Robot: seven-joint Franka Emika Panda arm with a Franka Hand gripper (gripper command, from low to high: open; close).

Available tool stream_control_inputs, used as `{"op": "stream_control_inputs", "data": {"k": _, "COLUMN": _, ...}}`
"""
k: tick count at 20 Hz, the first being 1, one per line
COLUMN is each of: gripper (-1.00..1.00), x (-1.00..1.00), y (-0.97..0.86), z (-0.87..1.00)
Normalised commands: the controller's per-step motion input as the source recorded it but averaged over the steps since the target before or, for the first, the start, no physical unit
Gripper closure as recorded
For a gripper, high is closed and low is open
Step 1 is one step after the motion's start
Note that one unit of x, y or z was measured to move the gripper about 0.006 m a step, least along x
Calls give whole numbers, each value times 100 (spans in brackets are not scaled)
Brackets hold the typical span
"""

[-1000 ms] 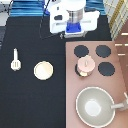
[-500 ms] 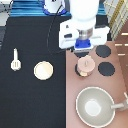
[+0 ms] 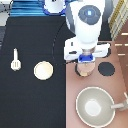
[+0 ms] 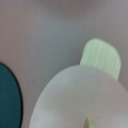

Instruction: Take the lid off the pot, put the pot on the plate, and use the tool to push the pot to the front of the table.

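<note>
My gripper (image 3: pixel 86 61) hangs right over the pot (image 3: pixel 85 72) on the brownish-pink stove (image 3: pixel 118 60), at the exterior view's right. The hand covers the back part of the pot, so the lid cannot be told apart from it there. Up close, the wrist view fills with a pale round top (image 4: pixel 80 100) and a yellow-green side tab (image 4: pixel 102 57). The cream-yellow plate (image 3: pixel 43 70) lies bare on the black table (image 3: pixel 30 100), left of the pot. Further left lies the tool (image 3: pixel 16 60), a cream-white spatula.
A large grey-beige sink basin with a tap sits below the pot. A black burner (image 3: pixel 106 69) shows to the pot's right, and a dark burner edge (image 4: pixel 9 97) appears in the wrist view.
The arm has swung from the exterior view's top down toward its bottom and now covers the back part of the pot. Plate, spatula and sink have not moved.
</note>
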Motion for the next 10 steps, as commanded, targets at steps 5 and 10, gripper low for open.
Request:
{"op": "stream_control_inputs", "data": {"k": 5, "gripper": -100, "x": -27, "y": 33, "z": -36}}
{"op": "stream_control_inputs", "data": {"k": 10, "gripper": 100, "x": -17, "y": 21, "z": -10}}
